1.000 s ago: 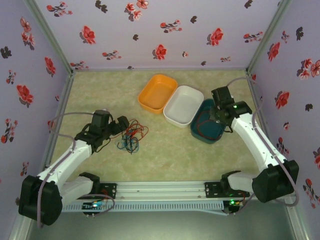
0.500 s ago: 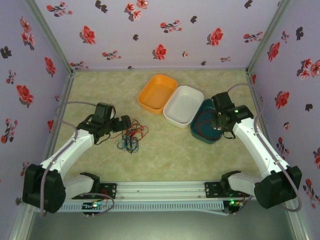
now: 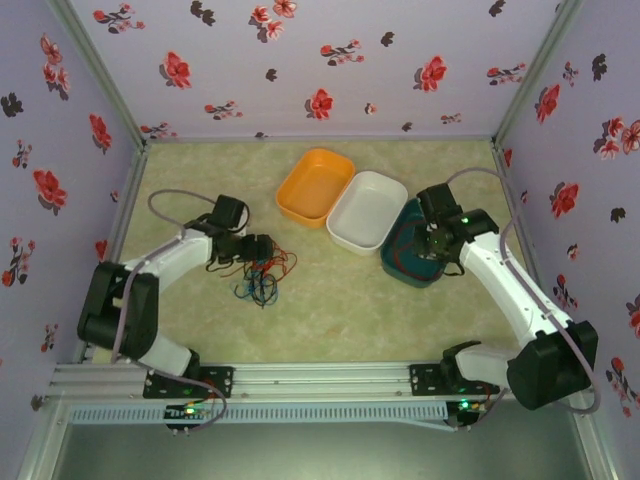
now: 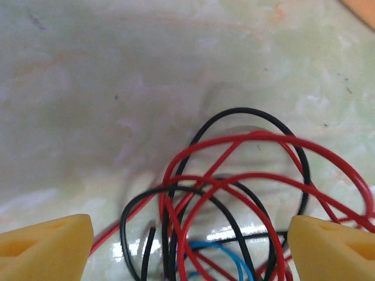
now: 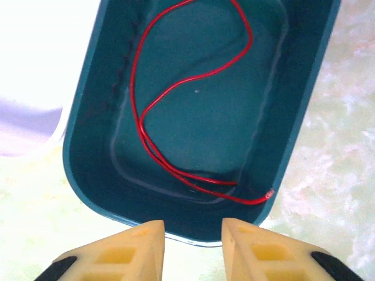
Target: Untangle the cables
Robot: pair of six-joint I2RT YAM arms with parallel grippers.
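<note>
One red cable (image 5: 134,76) lies lengthwise in the teal bin (image 5: 304,88) (loosely looped).

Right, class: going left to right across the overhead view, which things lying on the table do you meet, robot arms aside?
The tangle of thin red, black and blue cables, the orange rectangular plastic tray, the white rectangular plastic tray, then the dark teal rectangular tray with one red cable inside.
</note>
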